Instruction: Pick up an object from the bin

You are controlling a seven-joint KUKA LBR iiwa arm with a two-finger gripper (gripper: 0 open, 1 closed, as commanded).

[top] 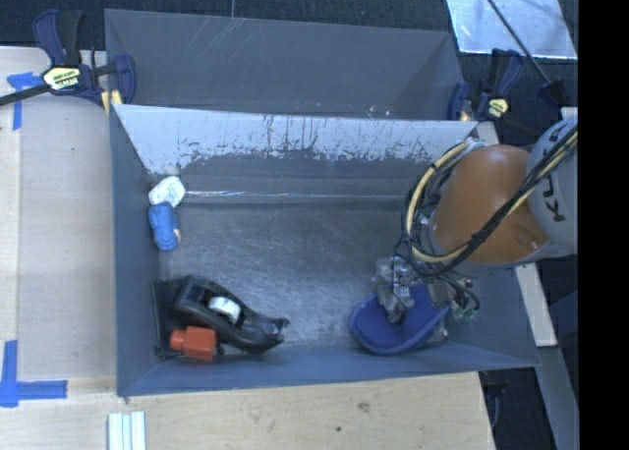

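Observation:
My gripper (398,303) is low in the bin's front right corner, right on top of a blue, rounded, cloth-like thing (378,332) that lies against the front wall. Its metal fingertips press into or sit on that blue thing; I cannot make out their gap. A black tape dispenser (218,315) with a white roll and an orange-red block (193,342) lies at the front left. A small blue and white bottle-like thing (164,210) rests by the left wall.
The arm with its orange-brown cover and yellow and black cables comes in from the right over the front right corner. Bare bin floor stretches between the tape dispenser and the blue thing.

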